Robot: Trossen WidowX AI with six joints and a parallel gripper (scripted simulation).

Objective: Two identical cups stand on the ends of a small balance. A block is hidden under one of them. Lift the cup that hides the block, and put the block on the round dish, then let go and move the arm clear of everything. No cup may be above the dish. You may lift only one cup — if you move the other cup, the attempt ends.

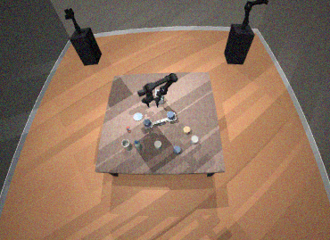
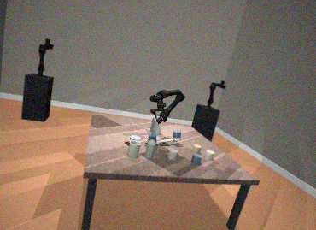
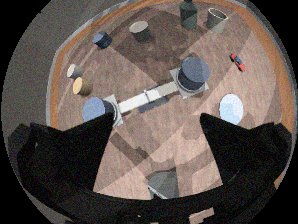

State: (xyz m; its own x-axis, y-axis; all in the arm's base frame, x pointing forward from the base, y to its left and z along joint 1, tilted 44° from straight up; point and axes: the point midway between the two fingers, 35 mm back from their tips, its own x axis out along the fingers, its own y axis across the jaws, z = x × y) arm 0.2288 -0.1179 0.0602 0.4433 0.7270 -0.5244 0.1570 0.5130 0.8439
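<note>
Two blue cups stand upside down on the balance [image 1: 160, 122] [image 3: 132, 104]. One cup [image 1: 147, 122] [image 2: 152, 138] [image 3: 193, 74] is on the end nearer the dish, the other cup [image 1: 170, 114] [image 2: 177, 133] [image 3: 95, 110] on the far end. I cannot tell surely which end is lower. No block shows; the cups hide what is under them. The pale round dish [image 1: 137, 117] [image 2: 135, 138] [image 3: 231, 109] has nothing on it. My gripper [image 1: 152, 105] [image 2: 156, 116] [image 3: 158, 117] is open and empty, above the table on the arm's side of the balance, touching neither cup.
A grey object [image 2: 155, 126] [image 3: 165, 182] stands under the arm. Beyond the balance are a green bottle [image 2: 150, 150] [image 3: 188, 19], an open grey cup [image 2: 134, 150] [image 3: 216, 21], a yellow cylinder [image 1: 186, 129] [image 3: 82, 86] and several other cylinders. A small red toy [image 3: 237, 62] lies near the dish.
</note>
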